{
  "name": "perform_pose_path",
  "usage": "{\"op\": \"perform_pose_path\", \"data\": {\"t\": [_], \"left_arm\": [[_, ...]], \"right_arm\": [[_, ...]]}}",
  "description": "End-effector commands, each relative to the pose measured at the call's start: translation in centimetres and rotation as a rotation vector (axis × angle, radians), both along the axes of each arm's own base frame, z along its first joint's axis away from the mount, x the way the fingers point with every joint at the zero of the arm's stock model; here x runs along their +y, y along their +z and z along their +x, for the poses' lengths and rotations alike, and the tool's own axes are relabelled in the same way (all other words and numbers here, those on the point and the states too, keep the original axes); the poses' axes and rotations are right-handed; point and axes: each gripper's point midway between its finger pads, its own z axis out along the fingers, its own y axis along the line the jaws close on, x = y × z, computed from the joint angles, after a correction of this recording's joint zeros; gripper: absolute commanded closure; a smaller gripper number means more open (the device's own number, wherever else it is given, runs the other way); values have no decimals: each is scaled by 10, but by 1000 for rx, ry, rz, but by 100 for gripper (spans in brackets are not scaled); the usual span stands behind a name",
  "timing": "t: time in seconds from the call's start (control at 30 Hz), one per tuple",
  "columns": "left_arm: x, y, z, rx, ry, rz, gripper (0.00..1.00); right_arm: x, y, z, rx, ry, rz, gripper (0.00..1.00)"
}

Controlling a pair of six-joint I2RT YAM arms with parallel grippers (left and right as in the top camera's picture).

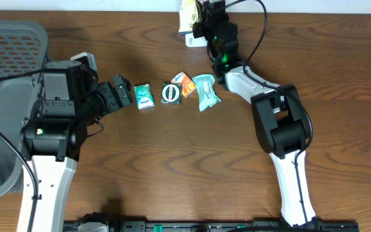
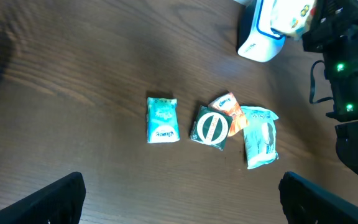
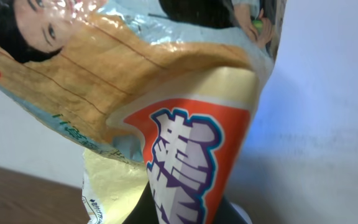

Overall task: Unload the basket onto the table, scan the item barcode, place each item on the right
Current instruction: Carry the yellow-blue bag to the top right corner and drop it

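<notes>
My right gripper (image 1: 205, 20) is shut on a crinkly snack packet (image 1: 187, 13) at the far edge of the table, just above the white barcode scanner (image 1: 195, 40). In the right wrist view the packet (image 3: 166, 93) fills the frame, with an orange and purple logo and a printed face. The dark jaws show only at the bottom edge. From the left wrist I see the scanner (image 2: 258, 38) and the held packet (image 2: 289, 15) at the top right. My left gripper (image 1: 118, 93) hangs open over bare wood, its fingers (image 2: 48, 202) wide apart.
Several small packets lie in a row mid-table: a teal one (image 1: 144, 96), a dark green one with a round logo (image 1: 171, 93), an orange one (image 1: 184, 84) and a pale teal one (image 1: 206, 91). A grey basket (image 1: 5, 45) stands at the left edge.
</notes>
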Motion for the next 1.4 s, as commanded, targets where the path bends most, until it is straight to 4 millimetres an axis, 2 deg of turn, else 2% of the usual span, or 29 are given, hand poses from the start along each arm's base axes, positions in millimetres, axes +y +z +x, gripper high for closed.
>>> {"op": "perform_pose_path", "data": {"t": [0.0,0.1,0.23,0.3,0.37,0.47,0.5,0.63,0.67,0.77,0.83,0.87,0.9,0.97,1.0,1.03,1.1,1.17,1.27,1.37], "left_arm": [[2,6,2,-19,-4,16,2],[2,6,2,-19,-4,16,2],[2,6,2,-19,-4,16,2],[2,6,2,-19,-4,16,2],[2,6,2,-19,-4,16,2],[2,6,2,-19,-4,16,2],[2,6,2,-19,-4,16,2],[2,6,2,-19,-4,16,2],[2,6,2,-19,-4,16,2],[2,6,2,-19,-4,16,2],[2,6,2,-19,-4,16,2],[2,6,2,-19,-4,16,2],[2,6,2,-19,-4,16,2],[2,6,2,-19,-4,16,2],[2,6,2,-19,-4,16,2],[2,6,2,-19,-4,16,2],[2,6,2,-19,-4,16,2],[2,6,2,-19,-4,16,2],[2,6,2,-19,-4,16,2],[2,6,2,-19,-4,16,2]], "right_arm": [[-6,27,1,-58,-36,17,99],[-10,31,1,-69,-44,22,99],[-28,53,4,-87,-68,47,99],[-45,62,7,-54,-91,60,99],[-72,65,11,13,-146,55,99],[-129,67,13,122,-302,23,99],[-159,68,11,169,-383,6,99],[-257,63,-9,320,-608,-123,99],[-276,61,-14,352,-636,-163,99],[-338,41,-33,479,-696,-358,99],[-380,21,-50,591,-708,-531,98],[-400,10,-59,645,-715,-585,91],[-425,0,-71,705,-733,-619,74],[-468,-14,-93,793,-791,-600,9],[-484,-19,-103,823,-820,-568,1],[-499,-23,-113,851,-850,-518,1],[-514,-32,-126,888,-864,-419,1],[-511,-43,-130,915,-787,-327,1],[-480,-53,-123,918,-589,-197,1],[-437,-50,-109,885,-395,-12,1]]}}
